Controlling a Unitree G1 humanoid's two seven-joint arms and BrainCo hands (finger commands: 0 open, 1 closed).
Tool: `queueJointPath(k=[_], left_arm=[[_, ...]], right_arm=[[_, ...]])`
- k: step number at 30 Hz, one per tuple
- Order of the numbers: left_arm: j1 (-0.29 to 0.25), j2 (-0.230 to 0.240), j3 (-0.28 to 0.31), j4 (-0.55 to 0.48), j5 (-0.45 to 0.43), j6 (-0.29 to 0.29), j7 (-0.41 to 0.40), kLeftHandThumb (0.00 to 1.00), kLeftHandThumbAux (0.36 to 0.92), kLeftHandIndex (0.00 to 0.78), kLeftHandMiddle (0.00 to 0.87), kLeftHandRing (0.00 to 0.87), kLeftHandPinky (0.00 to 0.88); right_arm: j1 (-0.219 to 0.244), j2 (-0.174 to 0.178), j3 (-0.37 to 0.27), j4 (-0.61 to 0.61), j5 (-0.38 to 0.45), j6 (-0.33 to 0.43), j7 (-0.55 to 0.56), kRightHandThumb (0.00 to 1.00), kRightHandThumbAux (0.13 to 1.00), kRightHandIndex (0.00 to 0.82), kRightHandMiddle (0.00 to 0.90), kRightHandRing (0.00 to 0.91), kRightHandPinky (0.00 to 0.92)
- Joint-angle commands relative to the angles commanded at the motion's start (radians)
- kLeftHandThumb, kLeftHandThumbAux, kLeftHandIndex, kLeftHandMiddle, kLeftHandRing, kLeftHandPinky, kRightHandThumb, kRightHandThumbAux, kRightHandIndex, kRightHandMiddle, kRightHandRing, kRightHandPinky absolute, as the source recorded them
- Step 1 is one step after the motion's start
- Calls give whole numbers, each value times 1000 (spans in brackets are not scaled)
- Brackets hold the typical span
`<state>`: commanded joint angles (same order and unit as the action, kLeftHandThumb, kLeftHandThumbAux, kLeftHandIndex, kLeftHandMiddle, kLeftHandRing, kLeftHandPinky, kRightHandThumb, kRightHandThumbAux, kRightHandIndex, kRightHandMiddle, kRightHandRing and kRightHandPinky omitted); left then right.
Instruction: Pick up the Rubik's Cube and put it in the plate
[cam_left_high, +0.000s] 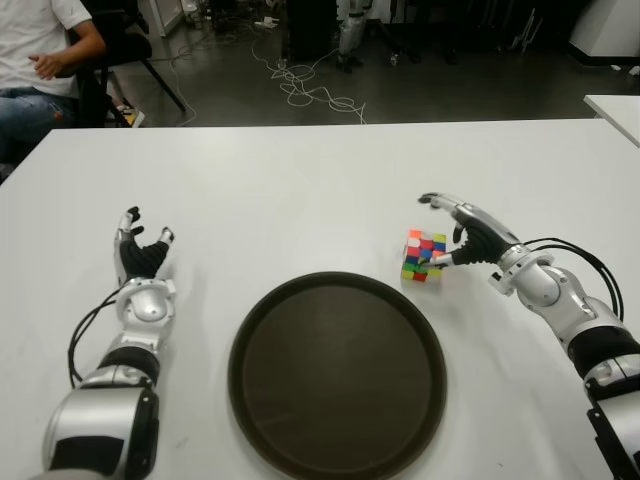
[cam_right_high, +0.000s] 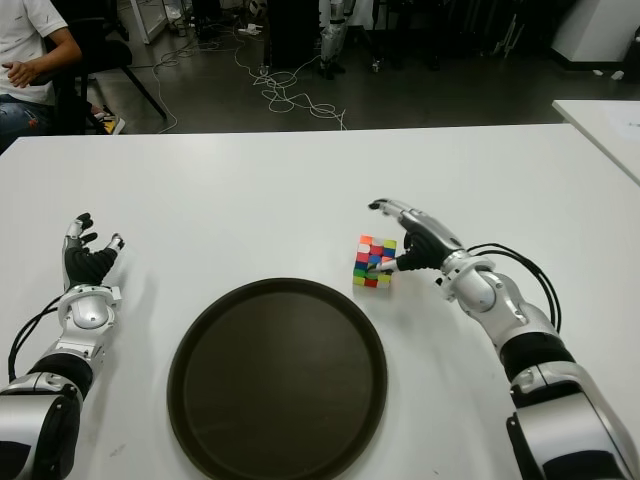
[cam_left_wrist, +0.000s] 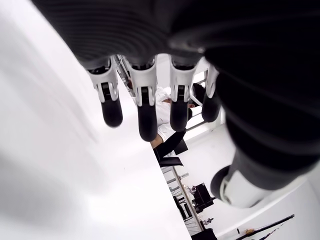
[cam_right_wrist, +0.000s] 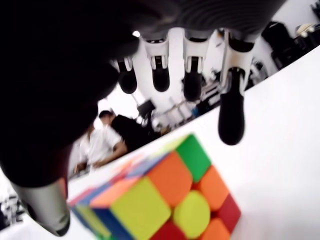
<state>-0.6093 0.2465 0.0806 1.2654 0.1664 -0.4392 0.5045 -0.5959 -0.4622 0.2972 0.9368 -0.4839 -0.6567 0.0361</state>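
So the Rubik's Cube (cam_left_high: 424, 256) is sitting on the white table (cam_left_high: 320, 170), just off the far right rim of the big dark round plate (cam_left_high: 337, 375). It's not in the plate, it's on bare tabletop right beside it.

The right hand (cam_left_high: 468, 232) is right up against the cube. The fingers (cam_left_high: 438, 200) are stretched out and spread, arching over the far side of the cube without closing on it, and the thumb tip shows at the cube's near right edge, looks like it's touching or just about. From the right wrist view the four fingertips (cam_right_wrist: 231, 119) hang above and past the cube with open air between them and the coloured faces, so it's a loose, unclenched hand, nothing gripped.

The left hand (cam_left_high: 141, 254) is way over on the other side, left of the plate, fingers relaxed and pointing up and away, holding nothing. Can't tell if it's actually touching the table.

Nothing sits between the cube and the plate, only a sliver of tabletop. Past the far edge of the table there's a tangle of cables (cam_left_high: 305, 85) on the dark floor, and a person (cam_left_high: 35, 60) seated in a chair off the far left corner.
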Motion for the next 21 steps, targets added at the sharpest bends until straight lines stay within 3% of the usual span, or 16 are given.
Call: queueJointPath(k=[1, 2, 3, 5, 7, 10, 13, 21], left_arm=[[0, -1, 0, -1, 1, 1, 2, 13, 707, 104, 129, 111, 71], [0, -2, 0, -1, 1, 2, 3, 8, 705, 107, 132, 116, 79], [1, -2, -1, -1, 3, 2, 5, 5, 703, 109, 134, 119, 84], [1, -3, -2, -2, 6, 3, 9, 2, 700, 116, 139, 126, 95], [1, -3, -4, -2, 8, 3, 12, 1, 698, 121, 144, 133, 111], [1, -4, -5, -3, 9, 2, 15, 0, 694, 117, 139, 128, 94], [1, -6, -4, -5, 7, -1, 13, 0, 699, 113, 131, 117, 80], [3, -9, 0, -11, 1, 0, 9, 0, 726, 115, 128, 112, 78]], right_arm=[[-4, -3, 9, -8, -14, 10, 5, 0, 696, 5, 442, 724, 739], [-6, -6, 15, -13, -24, 17, 9, 0, 663, 3, 349, 590, 565], [-8, -9, 22, -20, -33, 21, 12, 0, 642, 2, 288, 505, 452], [-9, -12, 29, -30, -46, 25, 10, 0, 618, 0, 203, 412, 411], [-9, -15, 36, -38, -58, 29, 6, 0, 593, 0, 110, 254, 258], [-9, -17, 42, -46, -68, 30, 2, 0, 582, 0, 47, 124, 148], [-9, -17, 45, -51, -75, 32, -1, 0, 581, 0, 24, 65, 97], [-3, -19, 62, -84, -98, 64, -5, 0, 570, 0, 19, 20, 40]])
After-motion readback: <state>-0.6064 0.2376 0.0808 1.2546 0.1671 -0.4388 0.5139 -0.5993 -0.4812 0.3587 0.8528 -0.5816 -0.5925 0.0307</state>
